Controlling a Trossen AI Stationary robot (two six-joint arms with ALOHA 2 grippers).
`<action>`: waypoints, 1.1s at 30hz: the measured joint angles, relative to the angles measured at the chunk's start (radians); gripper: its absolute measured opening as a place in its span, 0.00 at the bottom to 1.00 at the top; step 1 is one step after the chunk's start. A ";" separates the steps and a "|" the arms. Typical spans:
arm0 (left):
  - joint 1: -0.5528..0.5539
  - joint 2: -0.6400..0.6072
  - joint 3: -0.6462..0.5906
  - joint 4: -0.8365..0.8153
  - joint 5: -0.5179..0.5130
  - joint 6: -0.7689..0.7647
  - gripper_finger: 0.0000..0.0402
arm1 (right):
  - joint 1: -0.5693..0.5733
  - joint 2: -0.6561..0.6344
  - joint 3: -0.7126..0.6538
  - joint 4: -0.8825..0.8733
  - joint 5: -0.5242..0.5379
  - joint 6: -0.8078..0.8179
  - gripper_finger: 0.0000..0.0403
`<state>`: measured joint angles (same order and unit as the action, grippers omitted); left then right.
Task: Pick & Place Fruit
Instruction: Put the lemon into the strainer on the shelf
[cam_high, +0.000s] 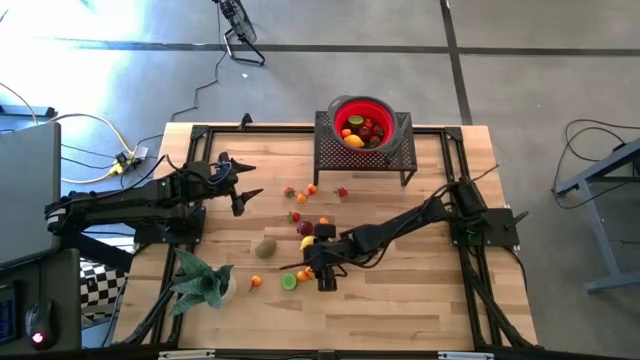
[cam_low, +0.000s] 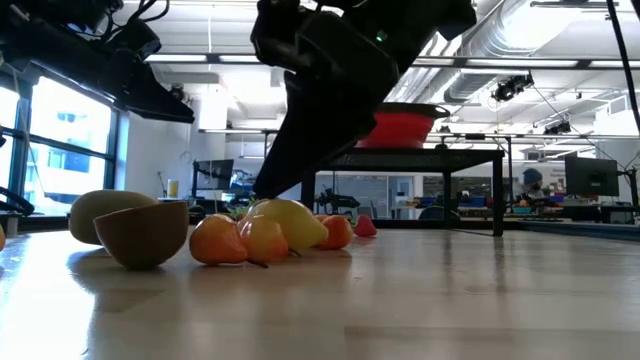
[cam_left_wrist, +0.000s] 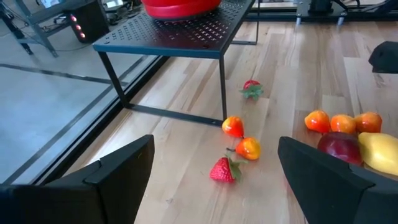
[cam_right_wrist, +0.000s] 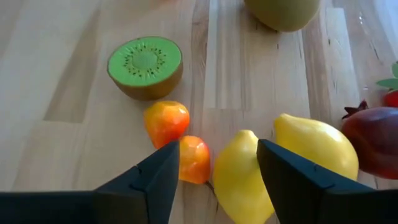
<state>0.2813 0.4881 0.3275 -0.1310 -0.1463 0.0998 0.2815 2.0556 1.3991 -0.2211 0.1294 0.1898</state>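
- Table (cam_high: 420, 300) in full view, a dark stand (cam_high: 365, 150) at the far edge carrying the red bowl (cam_high: 363, 122), which already holds several fruits
- Left gripper (cam_high: 243, 192) waits over the left of the table, jaws wide and empty; below it a strawberry (cam_left_wrist: 222, 170) and two small oranges (cam_left_wrist: 240, 138) lie near the stand leg
- Right gripper (cam_high: 327, 277) is down low at the near middle, fingers (cam_right_wrist: 152, 180) part open, nothing held, a lemon (cam_right_wrist: 239, 177) sitting right between them
- Risk, as I judge it: a second lemon (cam_right_wrist: 317, 146) touches the first, with a dark-red plum (cam_right_wrist: 376, 140) just beside that, so a closing finger could shove either one away
- An orange (cam_right_wrist: 194, 158) sits against the other finger and could get pinched in with the lemon, or squirt out
- The lemon is smooth and rounded; a grip off its middle may let it slip on the carry to the bowl
- The kiwi half (cam_right_wrist: 145, 65) lies farther off, well clear of the jaws; a whole brown kiwi (cam_high: 265, 247) sits to the left, and a plant (cam_high: 200, 280) stands at the near left
- Writing or brands: none that I can read anywhere
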 joint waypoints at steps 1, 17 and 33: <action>0.000 0.000 0.000 -0.001 0.001 0.000 0.84 | -0.001 0.000 0.000 -0.001 0.000 -0.001 0.51; 0.000 0.000 0.000 0.000 0.000 0.000 0.84 | -0.022 0.017 -0.010 -0.025 -0.031 -0.003 0.56; 0.000 0.000 0.000 0.000 0.000 0.000 0.84 | -0.022 0.073 -0.010 -0.017 -0.025 -0.002 0.55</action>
<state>0.2813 0.4881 0.3271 -0.1310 -0.1463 0.0994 0.2592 2.1288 1.3895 -0.2384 0.1046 0.1875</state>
